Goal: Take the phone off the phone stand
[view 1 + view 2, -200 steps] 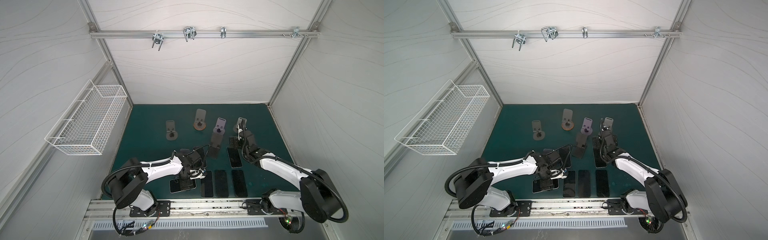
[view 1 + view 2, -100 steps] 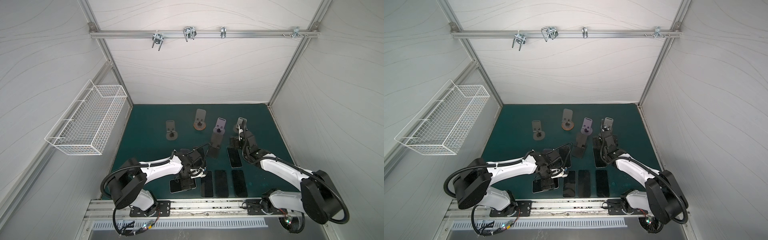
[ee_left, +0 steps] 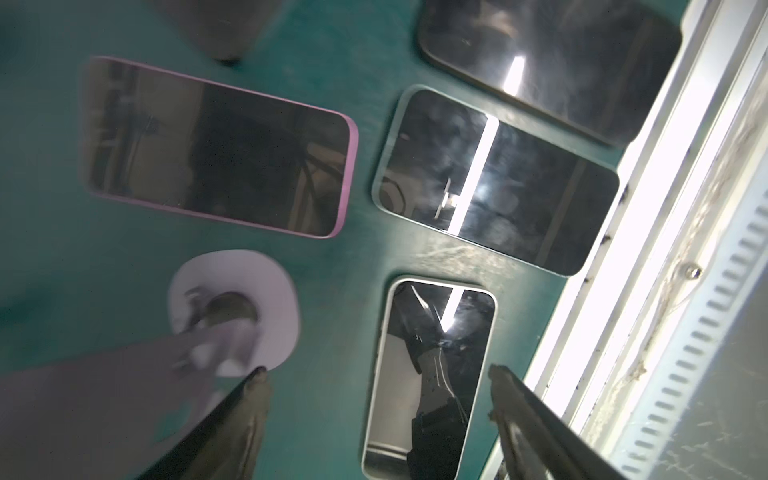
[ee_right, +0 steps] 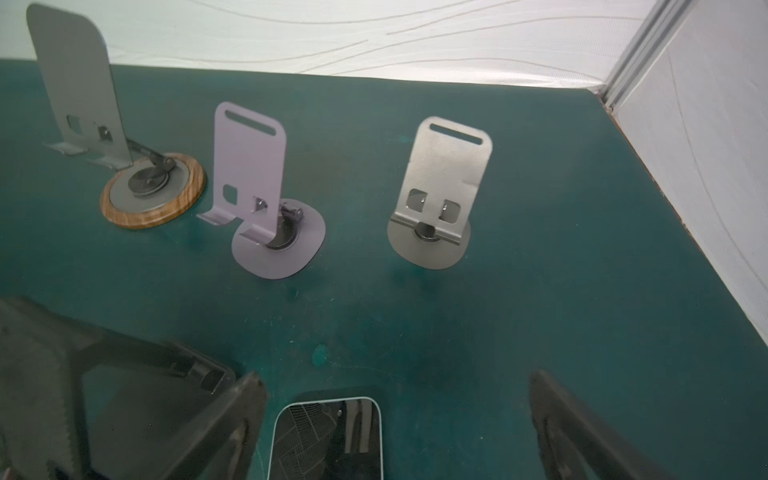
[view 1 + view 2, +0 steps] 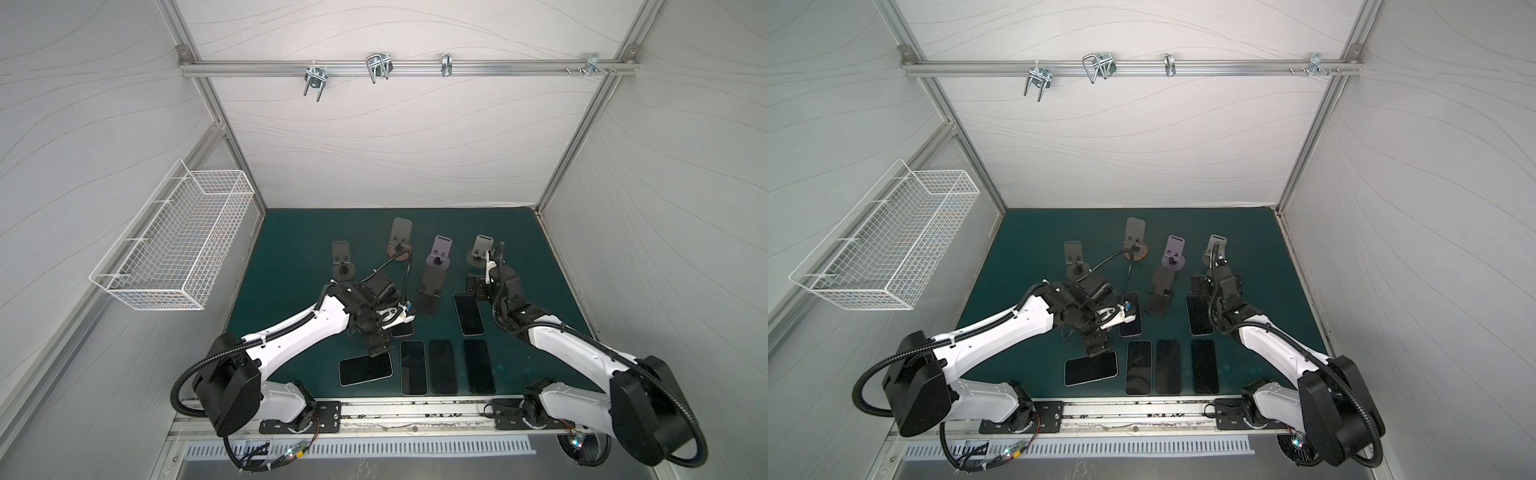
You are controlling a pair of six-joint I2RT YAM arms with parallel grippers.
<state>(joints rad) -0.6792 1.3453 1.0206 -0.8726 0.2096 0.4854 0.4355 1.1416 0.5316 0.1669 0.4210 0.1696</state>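
Left wrist view: left gripper (image 3: 378,374), jaws recorded apart and clamped on nothing, poised over a silver-edged dark-screened phone (image 3: 432,374). This phone was laid flat on the green mat (image 3: 340,257) near the front rail (image 3: 602,291), off any stand. A pale lilac round-based phone stand (image 3: 237,303) was noted just beside one fingertip, with nothing seen on it. Right wrist view: right gripper (image 4: 397,380), jaws wide apart and empty, above a white-edged phone (image 4: 328,440). Step judged: release and withdrawal. A straight upward lift with jaws fully spread was advised, so that neither phone nor stand would be dragged.
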